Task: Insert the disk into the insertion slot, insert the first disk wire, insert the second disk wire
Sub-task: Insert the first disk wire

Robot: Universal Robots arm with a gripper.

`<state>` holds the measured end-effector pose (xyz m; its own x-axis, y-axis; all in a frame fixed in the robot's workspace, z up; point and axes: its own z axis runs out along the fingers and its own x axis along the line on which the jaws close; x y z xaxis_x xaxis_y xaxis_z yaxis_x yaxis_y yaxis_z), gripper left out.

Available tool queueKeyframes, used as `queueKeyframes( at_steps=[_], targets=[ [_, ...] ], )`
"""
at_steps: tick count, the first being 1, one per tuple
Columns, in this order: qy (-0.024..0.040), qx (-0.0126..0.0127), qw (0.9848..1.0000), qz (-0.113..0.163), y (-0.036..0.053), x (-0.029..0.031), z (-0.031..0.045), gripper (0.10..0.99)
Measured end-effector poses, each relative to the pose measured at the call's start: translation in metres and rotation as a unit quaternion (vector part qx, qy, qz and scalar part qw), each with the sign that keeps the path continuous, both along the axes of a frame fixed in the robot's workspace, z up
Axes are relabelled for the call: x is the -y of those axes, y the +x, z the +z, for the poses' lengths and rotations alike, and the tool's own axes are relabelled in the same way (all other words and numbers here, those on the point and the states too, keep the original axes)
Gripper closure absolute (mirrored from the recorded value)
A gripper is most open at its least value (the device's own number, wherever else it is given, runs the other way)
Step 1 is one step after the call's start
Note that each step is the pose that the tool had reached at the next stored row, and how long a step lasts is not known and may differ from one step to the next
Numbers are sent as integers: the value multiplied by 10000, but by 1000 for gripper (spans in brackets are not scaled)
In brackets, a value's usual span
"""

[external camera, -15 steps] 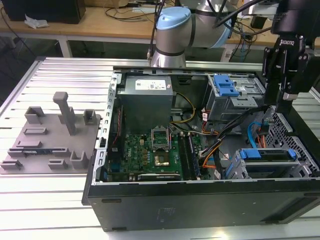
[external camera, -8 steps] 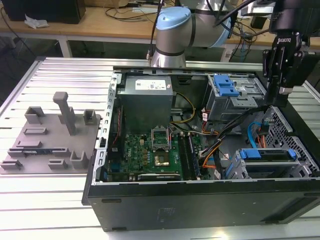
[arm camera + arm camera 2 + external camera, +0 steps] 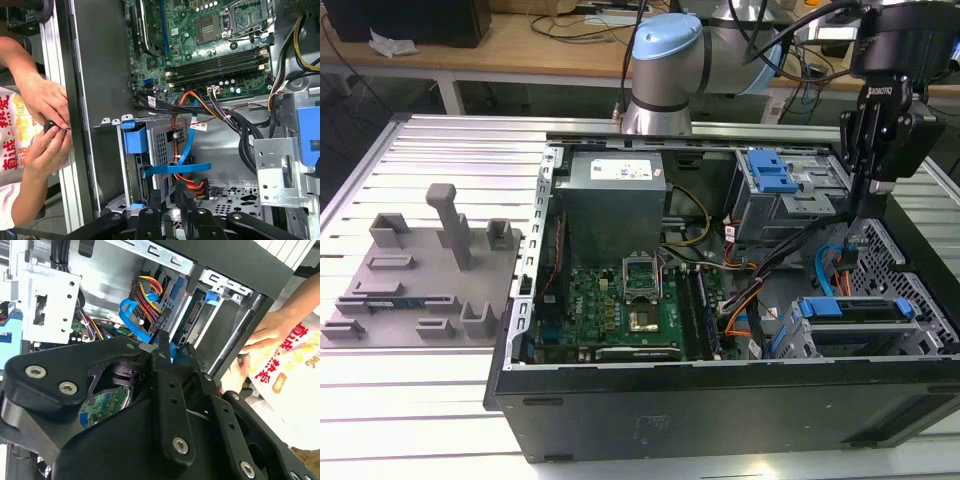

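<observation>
Over the exterior view's right end of the open computer case (image 3: 720, 405), the arm hangs the gripper (image 3: 860, 205) pointing down at a slant; the disk (image 3: 855, 310) sits in the insertion slot (image 3: 788, 338) close by. In the second wrist view the fingers (image 3: 164, 355) stand narrowly parted, empty, near a blue wire (image 3: 125, 315). In the first wrist view they hover just beside that wire.

The arm (image 3: 730, 50) is built of silver-grey tube, and its joint is closed by a rounded pale-blue cap (image 3: 665, 40). Black cables (image 3: 775, 28) are draped along it. The claw (image 3: 860, 212) is finished in matt black, and white lettering is printed on its housing. In the second wrist view its broad black links are studded with round silver screw heads (image 3: 35, 371), and the narrower bars are pierced by small holes.
</observation>
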<state>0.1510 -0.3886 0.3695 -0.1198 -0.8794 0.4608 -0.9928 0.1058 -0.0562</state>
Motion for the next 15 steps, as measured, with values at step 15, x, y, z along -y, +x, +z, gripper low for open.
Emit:
queueKeyframes(
  at_steps=[15],
  targets=[
    [-34,89,9998,-199,18,-13,-125,718]
  ],
)
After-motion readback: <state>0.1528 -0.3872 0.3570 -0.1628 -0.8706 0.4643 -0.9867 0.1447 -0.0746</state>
